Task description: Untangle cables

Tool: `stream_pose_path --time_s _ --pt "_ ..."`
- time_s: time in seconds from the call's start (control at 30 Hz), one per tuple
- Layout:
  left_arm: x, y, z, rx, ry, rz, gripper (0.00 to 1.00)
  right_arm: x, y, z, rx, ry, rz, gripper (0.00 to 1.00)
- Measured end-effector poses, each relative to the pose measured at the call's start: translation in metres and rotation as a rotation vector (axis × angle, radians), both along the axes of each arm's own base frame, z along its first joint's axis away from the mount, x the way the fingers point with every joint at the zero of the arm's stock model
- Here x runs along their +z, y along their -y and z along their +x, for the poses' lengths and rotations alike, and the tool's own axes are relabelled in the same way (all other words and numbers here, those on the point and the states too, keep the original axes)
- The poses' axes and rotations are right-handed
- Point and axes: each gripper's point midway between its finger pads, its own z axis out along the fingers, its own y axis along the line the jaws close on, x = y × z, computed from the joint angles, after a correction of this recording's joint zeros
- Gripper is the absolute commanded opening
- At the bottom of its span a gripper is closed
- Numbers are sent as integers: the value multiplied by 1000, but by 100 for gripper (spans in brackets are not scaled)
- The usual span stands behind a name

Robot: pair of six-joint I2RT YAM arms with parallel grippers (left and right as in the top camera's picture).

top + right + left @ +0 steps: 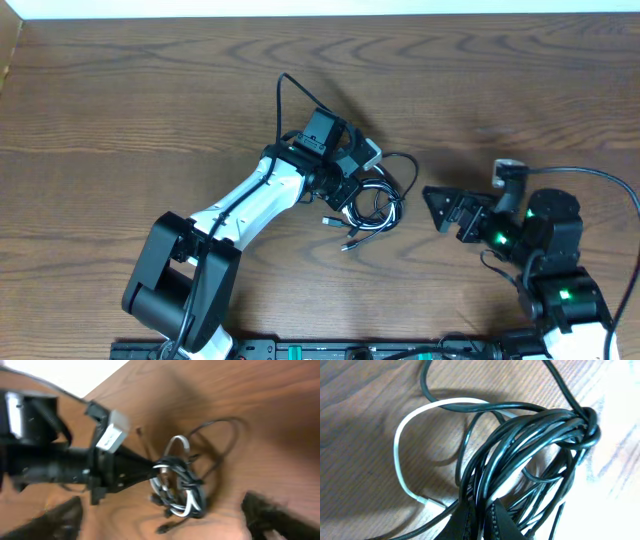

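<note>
The cables (378,205) lie in a tangled bundle mid-table: several black cords looped and knotted together (587,427), with one white cord (400,445) arching out of them. My left gripper (352,192) is shut on black strands of the bundle, its fingers (502,522) pinched around them in the left wrist view. My right gripper (432,208) stands open just right of the bundle, facing it and holding nothing. In the right wrist view the bundle (177,485) shows ahead, between and beyond my blurred fingers (270,515). A loose plug end (350,243) pokes out below the bundle.
The wooden table's (120,110) far edge runs along the top of the overhead view. The left arm (250,205) crosses diagonally from the lower left, with its own thick black wire looping above the wrist (290,95). The right arm's base (560,290) sits at the lower right.
</note>
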Motion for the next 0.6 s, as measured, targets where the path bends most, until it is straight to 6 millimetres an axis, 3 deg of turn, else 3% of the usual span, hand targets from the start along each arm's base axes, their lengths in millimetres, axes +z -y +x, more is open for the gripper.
stream_pose_path --time_s 0.03,0.1,0.13,0.17,0.2,0.27,0.43,0.6 --pt "1 1 0 -2 -2 -4 8 -2 -3 0 9 -24 23 12" --pt "1 2 -1 -6 -5 -12 8 -12 -7 -2 3 -105 67 1" --pt "1 2 -2 -7 -6 -13 8 -17 -8 -3 -6 -147 85 2" --pt "2 2 -2 -7 -7 -15 8 -24 -8 -4 -25 -210 114 12" --pt "1 2 -2 -8 -8 -15 8 -31 -9 -6 -48 -272 141 32" --pt "2 3 -2 -9 -9 -17 8 -43 -10 -7 -80 -364 174 40" --pt "2 3 -3 -10 -10 -20 8 -68 -10 -6 -150 -530 220 40" --pt "7 10 -9 -40 -36 -68 8 -91 -10 -4 -211 -656 248 35"
